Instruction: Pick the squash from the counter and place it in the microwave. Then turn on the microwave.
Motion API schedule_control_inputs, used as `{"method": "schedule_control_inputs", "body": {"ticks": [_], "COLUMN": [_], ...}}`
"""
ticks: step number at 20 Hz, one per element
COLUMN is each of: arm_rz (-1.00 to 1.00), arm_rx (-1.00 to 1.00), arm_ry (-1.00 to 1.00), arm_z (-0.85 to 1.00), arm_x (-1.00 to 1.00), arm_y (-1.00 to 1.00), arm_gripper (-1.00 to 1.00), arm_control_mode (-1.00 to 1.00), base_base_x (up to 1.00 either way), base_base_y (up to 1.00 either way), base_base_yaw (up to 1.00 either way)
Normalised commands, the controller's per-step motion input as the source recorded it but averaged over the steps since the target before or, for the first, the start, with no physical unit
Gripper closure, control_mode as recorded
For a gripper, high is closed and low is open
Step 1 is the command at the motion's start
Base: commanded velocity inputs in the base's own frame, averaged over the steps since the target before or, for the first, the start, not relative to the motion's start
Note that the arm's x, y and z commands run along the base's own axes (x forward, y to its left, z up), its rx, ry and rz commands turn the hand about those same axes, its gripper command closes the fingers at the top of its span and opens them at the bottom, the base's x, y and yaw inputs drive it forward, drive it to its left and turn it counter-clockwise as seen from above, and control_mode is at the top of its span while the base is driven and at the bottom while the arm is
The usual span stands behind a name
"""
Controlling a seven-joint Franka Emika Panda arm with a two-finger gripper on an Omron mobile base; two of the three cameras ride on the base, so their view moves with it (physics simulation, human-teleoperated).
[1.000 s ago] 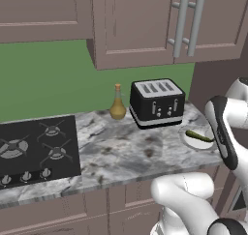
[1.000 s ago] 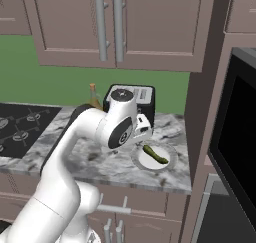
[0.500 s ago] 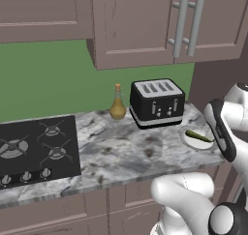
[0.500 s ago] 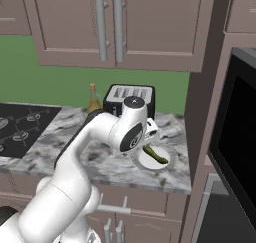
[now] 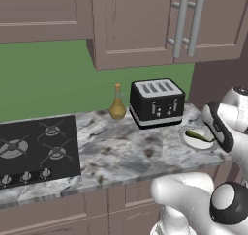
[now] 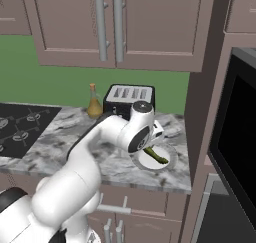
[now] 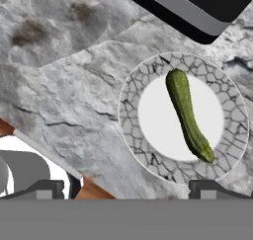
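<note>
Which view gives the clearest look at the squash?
The hand view: the squash lies whole and unobstructed on its plate. The left base view shows a thin sliver beside the arm; the right base view shows part, behind the arm.

Arm swung right, toward the squash (image 7: 188, 115) (plate-side).

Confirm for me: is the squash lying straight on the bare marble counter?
No, the squash lies on a round plate with a cracked-pattern rim, and that plate sits on the counter.
</note>
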Motion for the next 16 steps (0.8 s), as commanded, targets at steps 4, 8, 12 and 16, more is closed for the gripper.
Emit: {"method": "schedule_control_inputs", "body": {"ticks": [4, 8, 12, 16], "arm_rz": [0.00, 0.00, 0.00, 0.00], "arm_rx": [0.00, 0.00, 0.00, 0.00], "arm_ry": [0.00, 0.00, 0.00, 0.00], "arm_z": [-0.20, -0.11, -0.04, -0.09], "arm_x": [0.35, 0.34, 0.34, 0.32], "arm_y": [0.00, -0.01, 0.00, -0.01], "arm_gripper": [-1.00, -1.00, -1.00, -1.00], "arm_control_mode": [-1.00, -1.00, -1.00, -1.00], "base_base_x": [0.00, 0.00, 0.00, 0.00], "base_base_y": [0.00, 0.00, 0.00, 0.00], "base_base_yaw": [0.00, 0.00, 0.00, 0.00]}}
